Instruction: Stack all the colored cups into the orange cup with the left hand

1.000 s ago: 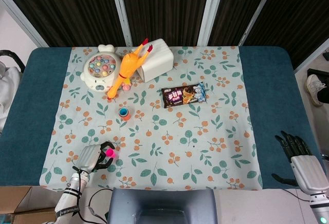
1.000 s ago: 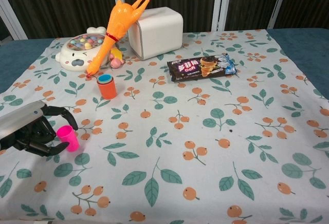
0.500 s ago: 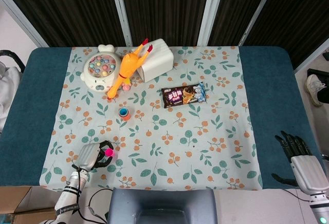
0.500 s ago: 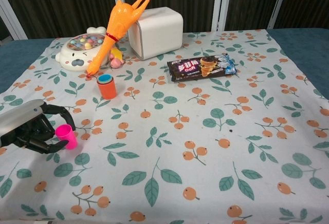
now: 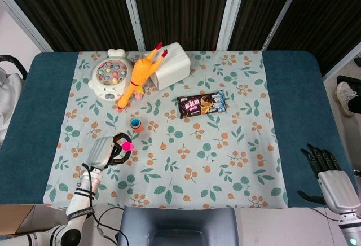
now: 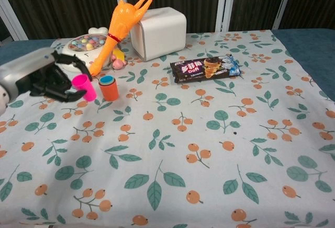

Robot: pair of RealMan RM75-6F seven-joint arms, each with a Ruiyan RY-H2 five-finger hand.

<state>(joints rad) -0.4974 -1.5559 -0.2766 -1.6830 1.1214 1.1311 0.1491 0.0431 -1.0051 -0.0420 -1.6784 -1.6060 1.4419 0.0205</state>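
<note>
One pink cup point(image 6: 82, 86) is up off the bench point(image 5: 293, 82), pinched in the left hand point(image 6: 44, 76), whose fingers point(image 6: 67, 59) curl round its side, and it hangs tilted just beside the orange cup point(image 6: 109, 88), which stands upright on the flowered cloth point(image 6: 209, 149) with a blue cup point(image 6: 107, 80) nested in its mouth. Now the risk: that pink cup comes in at a slant, so its rim could catch the orange cup's lip and knock the little stack over, or slip from a light pinch and roll toward the rubber chicken point(image 6: 123, 24) and the toy fishing game point(image 6: 81, 50) close behind. From the head view the pink cup point(image 5: 127, 145) is a mere speck, and how firmly it is gripped I cannot judge. The left arm is cut off at the chest view's edge. The right hand point(image 5: 330, 175) rests at the bench's corner, holding nothing, fingers apparently loosely spread.
</note>
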